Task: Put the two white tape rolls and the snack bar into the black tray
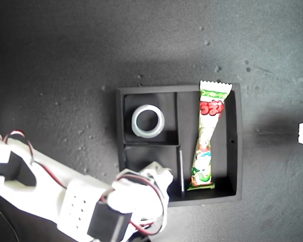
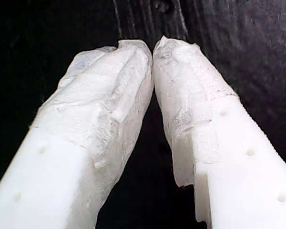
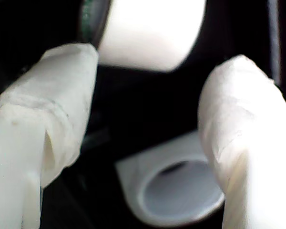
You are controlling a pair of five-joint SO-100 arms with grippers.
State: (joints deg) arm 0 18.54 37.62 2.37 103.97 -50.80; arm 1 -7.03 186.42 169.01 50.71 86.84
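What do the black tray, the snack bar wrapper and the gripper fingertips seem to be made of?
Black tray: probably matte plastic or foam, no shine. Snack bar: glossy printed film, with crimped zigzag ends. My first gripper: white hard plastic, its fingertips wrapped in wrinkled white tape, apparently.

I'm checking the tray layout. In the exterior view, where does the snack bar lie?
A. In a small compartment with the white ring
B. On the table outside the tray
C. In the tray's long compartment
C: the snack bar lies lengthwise in the long compartment of the black tray, apart from the white ring.
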